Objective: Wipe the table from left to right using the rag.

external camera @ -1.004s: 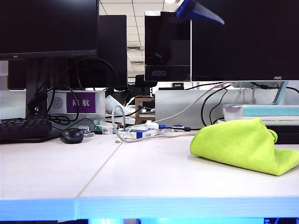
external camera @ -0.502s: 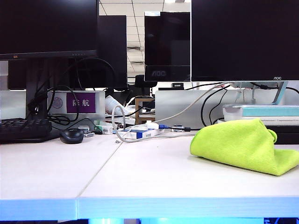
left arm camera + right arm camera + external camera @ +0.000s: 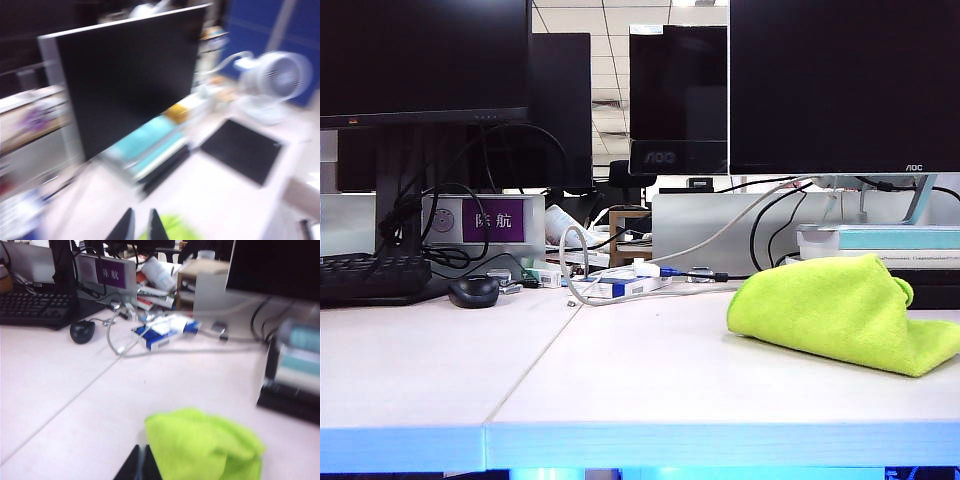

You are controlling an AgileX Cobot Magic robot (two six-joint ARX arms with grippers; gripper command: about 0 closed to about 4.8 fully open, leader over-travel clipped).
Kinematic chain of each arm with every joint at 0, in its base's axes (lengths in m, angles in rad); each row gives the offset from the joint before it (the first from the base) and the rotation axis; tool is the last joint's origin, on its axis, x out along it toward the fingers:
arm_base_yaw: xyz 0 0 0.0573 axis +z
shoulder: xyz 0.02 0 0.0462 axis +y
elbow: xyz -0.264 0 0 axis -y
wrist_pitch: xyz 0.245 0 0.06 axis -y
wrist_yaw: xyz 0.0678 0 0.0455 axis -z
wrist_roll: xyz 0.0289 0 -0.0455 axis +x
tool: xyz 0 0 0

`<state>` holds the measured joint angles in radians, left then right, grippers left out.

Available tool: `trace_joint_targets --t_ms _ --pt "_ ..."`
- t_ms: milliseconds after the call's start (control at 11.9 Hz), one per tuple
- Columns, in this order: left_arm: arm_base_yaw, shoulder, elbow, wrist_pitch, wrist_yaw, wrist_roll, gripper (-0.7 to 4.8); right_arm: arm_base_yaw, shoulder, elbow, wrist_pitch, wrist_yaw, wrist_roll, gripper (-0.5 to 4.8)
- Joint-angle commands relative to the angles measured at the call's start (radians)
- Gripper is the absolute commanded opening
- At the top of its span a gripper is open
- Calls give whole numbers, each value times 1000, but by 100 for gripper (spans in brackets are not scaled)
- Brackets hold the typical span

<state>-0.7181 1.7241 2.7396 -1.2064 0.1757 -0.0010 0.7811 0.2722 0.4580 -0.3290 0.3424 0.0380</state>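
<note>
Lying bunched on the right half of the bench [image 3: 650,380], the rag [image 3: 840,310] sits well below both pincers (neither touching it): left pincer [image 3: 138,226] nearly closed, right pincer [image 3: 141,467] shut, empty. I'd judge the right arm nearer.

Black keyboard [image 3: 372,276] far left on bench, black mouse [image 3: 474,291] just beside it. Purple sign with white characters [image 3: 493,220] behind. Dark monitors [image 3: 840,85] across back. Tangled white cable [image 3: 582,280] beside blue-white box [image 3: 620,287]. Teal books [image 3: 880,238] stacked under right monitor. White fan [image 3: 275,82], blurred.
</note>
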Motion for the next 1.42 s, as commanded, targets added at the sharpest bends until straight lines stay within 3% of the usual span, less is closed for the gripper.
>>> trace_joint_targets --t_ms 84,335,502,753,837,921,1088,1172,1256,1339,1423 --pt "1 -110 2 -127 -122 29 48 -1 -83 -186 42 30 15 -5" --pt "1 -200 2 -208 -162 37 48 0 -98 -281 42 31 20 -5" --pt "1 -340 1 -227 -254 57 48 0 -98 -298 73 63 123 -5" --pt "1 -476 0 -228 -297 24 48 0 -99 -298 71 59 123 -5" --pt "1 -539 -67 -227 -425 27 48 0 -99 -298 71 59 123 -5" --pt "1 -654 -306 -130 -471 27 48 0 -99 -298 71 59 123 -5" --pt "14 -1048 -1284 452 -467 27 48 0 -99 -298 71 59 123 -5" --pt "71 -1147 -1559 595 -429 27 48 0 -99 -298 71 59 123 -5" --pt "189 -1259 -1842 725 -282 27 43 0 -99 -298 71 60 123 -5" --pt "238 -1309 -1950 775 -254 27 14 0 -98 -298 71 59 123 -5" --pt "336 -1436 -2180 890 -216 11 12 0 -98 -298 71 59 123 -5"
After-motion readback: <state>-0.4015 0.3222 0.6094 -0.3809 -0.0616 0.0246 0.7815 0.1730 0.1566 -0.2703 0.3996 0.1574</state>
